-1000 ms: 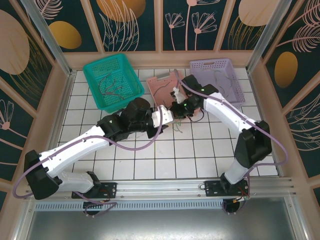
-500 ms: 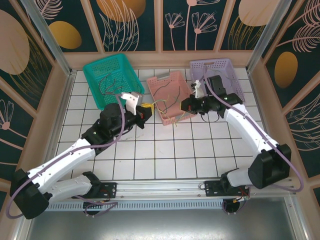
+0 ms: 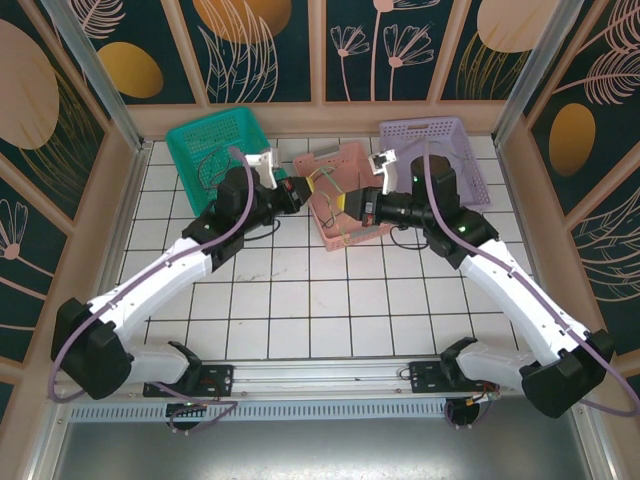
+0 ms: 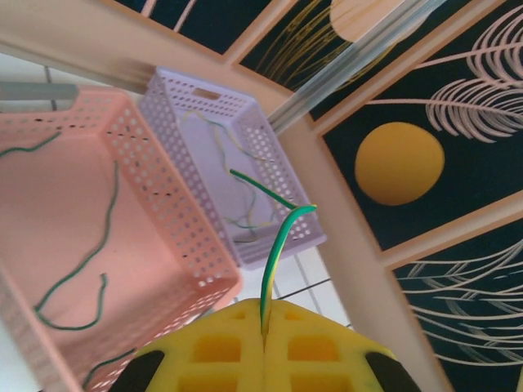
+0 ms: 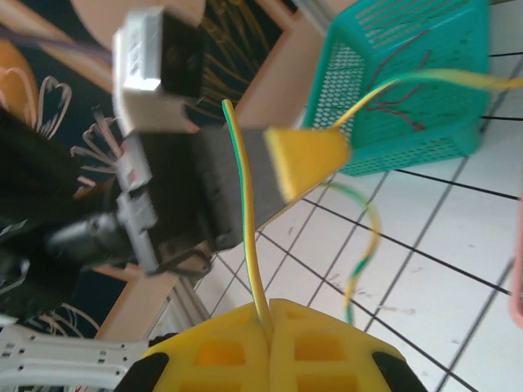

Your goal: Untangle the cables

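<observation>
A: Is any word, number, brand or sign to be read here?
B: None can be read. On the wall panels (image 3: 250, 40), along the top of the frame, only painted leaves, flowers and round shapes are seen.
A: And on the baskets?
B: No lettering can be made out on the teal basket (image 3: 205, 130), the pink basket (image 3: 338, 232) or the lilac basket (image 3: 420, 127)

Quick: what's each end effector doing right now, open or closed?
Left end effector: closed, pinching a green-striped cable.
Right end effector: closed, pinching a yellow-green cable.
</observation>
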Motion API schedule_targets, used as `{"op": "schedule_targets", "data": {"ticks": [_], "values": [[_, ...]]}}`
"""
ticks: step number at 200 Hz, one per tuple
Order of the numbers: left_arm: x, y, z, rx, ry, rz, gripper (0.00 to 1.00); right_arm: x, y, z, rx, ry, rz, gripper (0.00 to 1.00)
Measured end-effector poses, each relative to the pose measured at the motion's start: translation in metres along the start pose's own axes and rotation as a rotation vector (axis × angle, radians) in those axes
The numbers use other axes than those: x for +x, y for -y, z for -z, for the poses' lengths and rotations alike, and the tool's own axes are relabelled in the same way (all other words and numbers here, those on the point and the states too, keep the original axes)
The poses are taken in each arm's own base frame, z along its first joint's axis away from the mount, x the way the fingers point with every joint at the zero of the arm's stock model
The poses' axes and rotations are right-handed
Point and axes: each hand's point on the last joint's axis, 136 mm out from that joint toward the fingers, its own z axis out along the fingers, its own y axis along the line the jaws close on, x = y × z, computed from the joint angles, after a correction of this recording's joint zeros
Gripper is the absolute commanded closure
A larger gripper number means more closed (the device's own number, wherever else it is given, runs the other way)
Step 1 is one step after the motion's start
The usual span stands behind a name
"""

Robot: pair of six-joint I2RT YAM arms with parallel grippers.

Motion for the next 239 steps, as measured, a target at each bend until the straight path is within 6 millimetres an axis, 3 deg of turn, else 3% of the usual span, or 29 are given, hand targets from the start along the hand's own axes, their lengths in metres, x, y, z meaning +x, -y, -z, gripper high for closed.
{"op": "schedule_targets", "data": {"ticks": [41,78,153,176,216,224,239], "values": [[-0.015,-0.001,-0.023,0.028,-0.097,0.117,1.0,0.014,-0.035,-0.021,-0.078,-0.081,0.116,1.0],[-0.009,0.001,-0.042,0.055,-0.21,0.156,1.0,0.033,-0.067,-0.046,-0.136,-0.191,0.243,1.0],[-0.004,-0.001,-0.058,0.058,-0.333,0.191,1.0,0.089,-0.115,-0.074,-0.222,-0.373,0.395,1.0],[-0.008,-0.005,-0.064,0.063,-0.368,0.212,1.0,0.103,-0.11,-0.08,-0.186,-0.417,0.434,1.0],[-0.013,-0.01,-0.076,0.064,-0.432,0.252,1.0,0.123,-0.08,-0.094,-0.057,-0.486,0.518,1.0],[-0.013,-0.01,-0.077,0.065,-0.441,0.257,1.0,0.125,-0.075,-0.096,-0.031,-0.496,0.533,0.91],[-0.015,-0.01,-0.079,0.066,-0.435,0.253,1.0,0.129,-0.07,-0.096,0.0,-0.507,0.537,0.6]]}}
